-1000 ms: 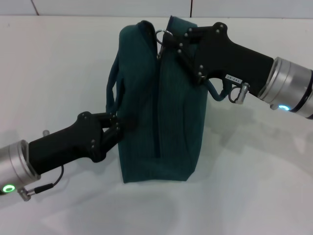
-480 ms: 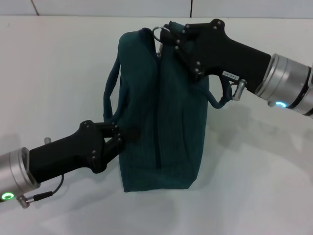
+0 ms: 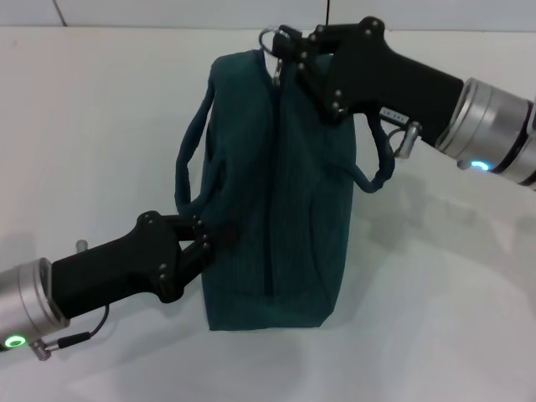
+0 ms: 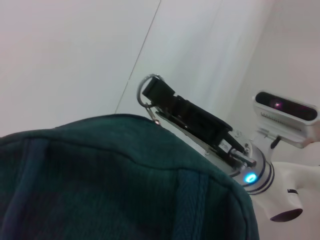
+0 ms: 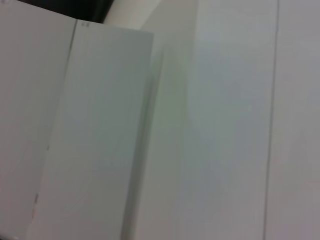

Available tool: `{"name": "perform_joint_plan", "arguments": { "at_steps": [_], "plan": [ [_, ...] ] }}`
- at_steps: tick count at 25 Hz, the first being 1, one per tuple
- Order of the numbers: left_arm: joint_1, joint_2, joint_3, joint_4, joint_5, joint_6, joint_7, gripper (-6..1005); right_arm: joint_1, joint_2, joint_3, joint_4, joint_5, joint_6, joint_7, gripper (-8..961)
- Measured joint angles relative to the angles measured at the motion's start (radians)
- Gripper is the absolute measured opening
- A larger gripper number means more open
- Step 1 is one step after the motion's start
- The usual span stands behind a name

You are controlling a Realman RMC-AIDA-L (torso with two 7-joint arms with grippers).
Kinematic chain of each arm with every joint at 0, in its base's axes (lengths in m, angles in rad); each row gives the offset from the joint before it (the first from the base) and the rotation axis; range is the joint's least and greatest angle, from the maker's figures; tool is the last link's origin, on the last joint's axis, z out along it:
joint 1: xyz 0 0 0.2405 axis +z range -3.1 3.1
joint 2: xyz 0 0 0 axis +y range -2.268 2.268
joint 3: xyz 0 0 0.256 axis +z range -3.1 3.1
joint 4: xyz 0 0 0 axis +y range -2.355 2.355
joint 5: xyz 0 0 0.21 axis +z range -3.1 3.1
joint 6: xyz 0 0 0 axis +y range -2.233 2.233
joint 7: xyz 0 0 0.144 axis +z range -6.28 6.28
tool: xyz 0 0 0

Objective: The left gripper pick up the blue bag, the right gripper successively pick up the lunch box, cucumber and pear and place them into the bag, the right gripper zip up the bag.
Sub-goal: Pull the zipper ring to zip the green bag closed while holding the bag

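Observation:
The blue bag point(image 3: 276, 209) stands on the white table with its top zip line closed along its length. My left gripper point(image 3: 209, 239) is shut on the bag's near left side, by the left loop handle point(image 3: 188, 159). My right gripper point(image 3: 289, 52) is at the bag's far top end, shut on the ring zip pull point(image 3: 268, 38). The left wrist view shows the bag's fabric point(image 4: 100, 180) up close, with the right gripper point(image 4: 162, 100) and the ring point(image 4: 145, 92) beyond it. The lunch box, cucumber and pear are out of view.
The bag's right handle point(image 3: 377, 172) droops under the right gripper's body. The white table point(image 3: 435, 285) surrounds the bag. The right wrist view shows only pale wall panels point(image 5: 100, 125). The right arm's wrist camera point(image 4: 285, 107) shows in the left wrist view.
My right gripper has moved toward the far end of the bag with the zip pull. The bag's far top has shifted nearer. My left gripper has dropped slightly nearer.

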State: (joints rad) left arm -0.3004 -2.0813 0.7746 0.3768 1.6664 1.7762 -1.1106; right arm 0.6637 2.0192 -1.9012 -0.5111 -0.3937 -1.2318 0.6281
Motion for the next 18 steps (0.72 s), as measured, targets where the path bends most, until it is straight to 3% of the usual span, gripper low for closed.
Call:
{"name": "perform_joint_plan", "arguments": {
  "at_steps": [18],
  "plan": [
    [0.035,0.001,-0.016,0.005,-0.009,0.072,0.075,70,0.01,0.004,0.031,0.012,-0.005,0.154,-0.036,13]
  ]
}}
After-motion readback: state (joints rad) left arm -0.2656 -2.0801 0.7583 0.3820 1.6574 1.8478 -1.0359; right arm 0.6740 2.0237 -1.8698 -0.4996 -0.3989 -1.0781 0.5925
